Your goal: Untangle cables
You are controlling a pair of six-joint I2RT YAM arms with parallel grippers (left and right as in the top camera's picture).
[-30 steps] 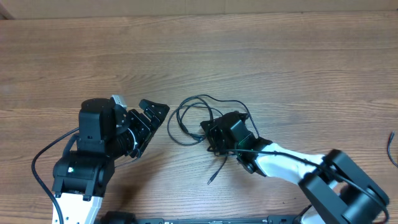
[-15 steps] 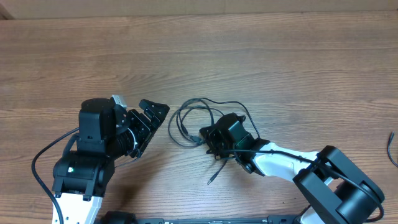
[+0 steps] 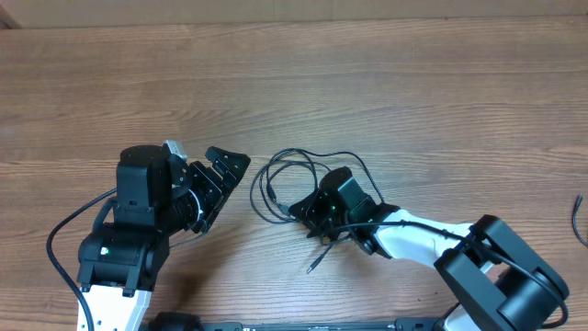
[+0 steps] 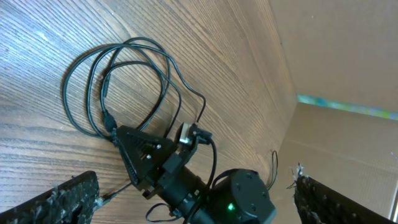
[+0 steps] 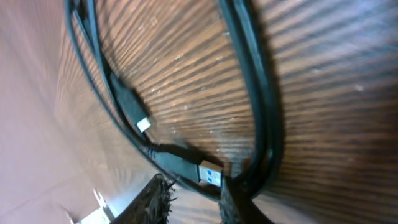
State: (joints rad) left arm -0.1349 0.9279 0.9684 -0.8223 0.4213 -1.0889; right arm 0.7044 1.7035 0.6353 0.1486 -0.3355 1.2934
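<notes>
Right fingers (image 3: 310,212) rest among the cables (image 3: 289,175).

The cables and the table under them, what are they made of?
The cables look like thin cords in a smooth black plastic or rubber jacket: they catch a slight sheen and curl into loose loops. One plug has a silvery tip, probably metal. The table looks like wood or a wood-grain laminate, matte brown with long streaks; which one I can't tell.

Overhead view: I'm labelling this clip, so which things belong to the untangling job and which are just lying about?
Job:
- cables, looped together on the table
- right pincer, at the tangle
- left pincer, beside it

Lying about:
- a thin black cord at the table's right edge
</notes>
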